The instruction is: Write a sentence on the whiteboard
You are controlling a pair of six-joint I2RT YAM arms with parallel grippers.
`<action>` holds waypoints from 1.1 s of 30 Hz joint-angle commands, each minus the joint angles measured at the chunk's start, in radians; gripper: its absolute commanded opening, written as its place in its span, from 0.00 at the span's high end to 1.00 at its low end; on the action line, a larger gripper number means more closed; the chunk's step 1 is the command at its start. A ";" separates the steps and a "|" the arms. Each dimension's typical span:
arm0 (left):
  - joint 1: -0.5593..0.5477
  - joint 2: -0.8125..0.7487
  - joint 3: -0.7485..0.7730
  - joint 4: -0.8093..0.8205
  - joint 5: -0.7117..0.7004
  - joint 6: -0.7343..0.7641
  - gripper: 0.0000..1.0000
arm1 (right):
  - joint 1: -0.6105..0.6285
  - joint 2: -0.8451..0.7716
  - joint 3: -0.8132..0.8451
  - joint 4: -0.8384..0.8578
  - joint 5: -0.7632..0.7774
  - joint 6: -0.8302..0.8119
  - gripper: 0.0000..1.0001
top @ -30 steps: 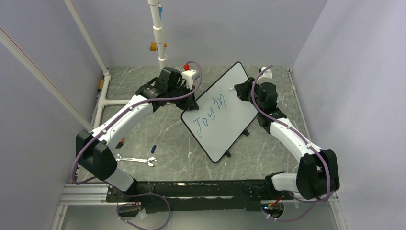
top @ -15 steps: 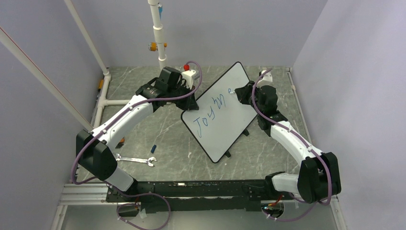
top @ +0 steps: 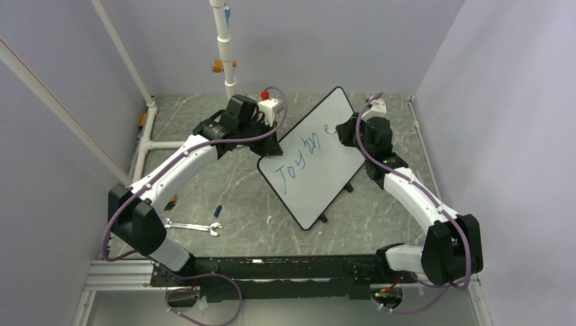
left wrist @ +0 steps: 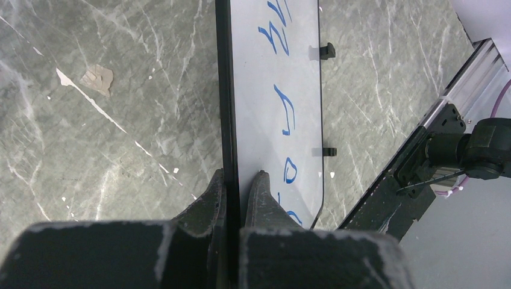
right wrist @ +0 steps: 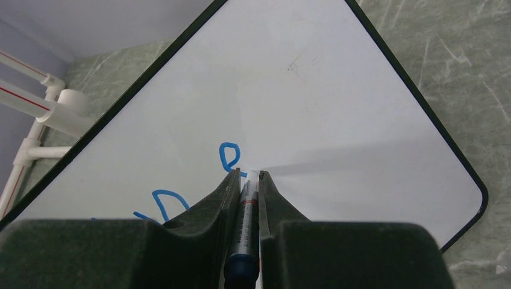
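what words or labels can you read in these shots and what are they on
"Joy": blue handwriting on the whiteboard, start of the line.
"hn": next on the same line, scrawled, less sure.
"e": lone letter beside the marker tip.
Print on the marker barrel, held in the right tool: too blurred to read.

At middle of surface [top: 231, 187], whiteboard [top: 314, 159]; left tool [left wrist: 240, 180] clamped on its left rim; right tool [right wrist: 248, 176] pressing marker [right wrist: 246, 208] to its far right part; wrench [top: 192, 226] toward near left corner.
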 commanded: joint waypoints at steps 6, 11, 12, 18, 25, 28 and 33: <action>-0.009 0.031 -0.025 -0.038 -0.280 0.274 1.00 | -0.001 -0.010 0.061 -0.024 0.059 -0.010 1.00; -0.009 0.033 -0.024 -0.039 -0.278 0.273 1.00 | -0.019 -0.017 0.048 0.011 0.049 0.011 1.00; -0.008 0.033 -0.025 -0.039 -0.278 0.274 1.00 | -0.024 -0.018 0.047 0.018 0.042 0.015 1.00; -0.008 0.031 -0.025 -0.040 -0.280 0.275 1.00 | -0.065 -0.014 0.046 0.068 -0.021 0.053 1.00; -0.008 0.030 -0.023 -0.042 -0.282 0.275 1.00 | -0.095 -0.003 0.045 0.116 -0.077 0.083 1.00; -0.009 0.023 -0.016 -0.050 -0.263 0.274 1.00 | -0.101 -0.002 0.045 0.127 -0.098 0.094 1.00; -0.009 0.017 -0.005 -0.070 -0.251 0.284 1.00 | -0.101 -0.021 0.057 0.104 -0.107 0.092 1.00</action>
